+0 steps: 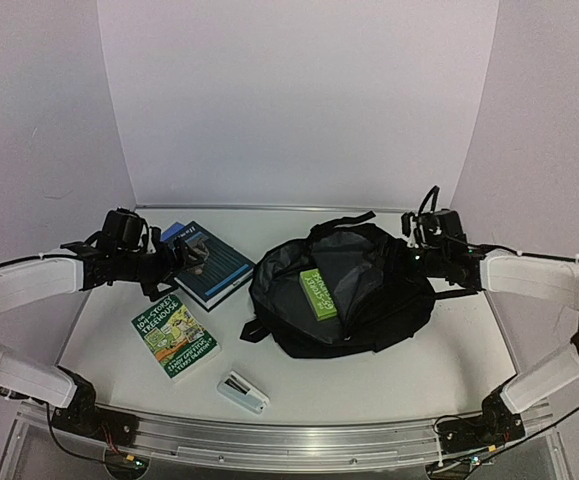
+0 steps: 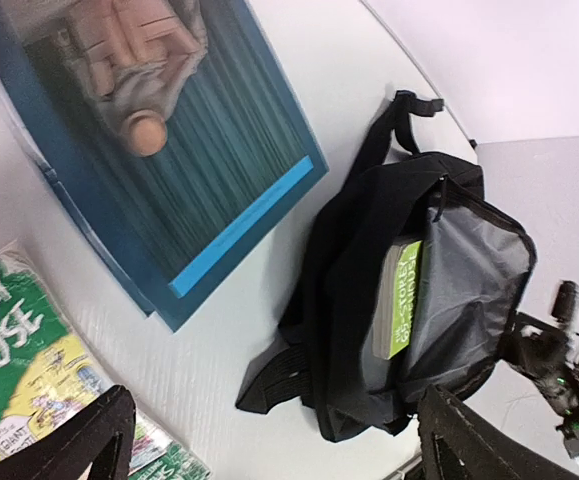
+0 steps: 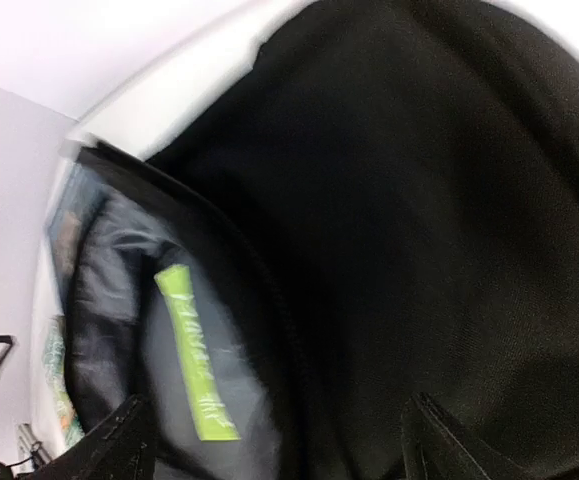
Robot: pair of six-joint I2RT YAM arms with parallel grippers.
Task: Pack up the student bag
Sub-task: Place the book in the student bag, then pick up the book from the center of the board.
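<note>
Now my left gripper (image 2: 274, 425) gapes wide over the blue books (image 1: 214, 265), my right gripper (image 3: 279, 445) wide at two o'clock of the backpack (image 1: 394, 310), green book (image 1: 319, 294) inside

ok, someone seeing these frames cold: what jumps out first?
The student bag, big and black, lies open right of centre on the table, with a lime-green book bright against its grey lining. Next come three books out on the table to its left: two stacked blue books farther back and a green cartoon-covered book nearer the arms' bases.
</note>
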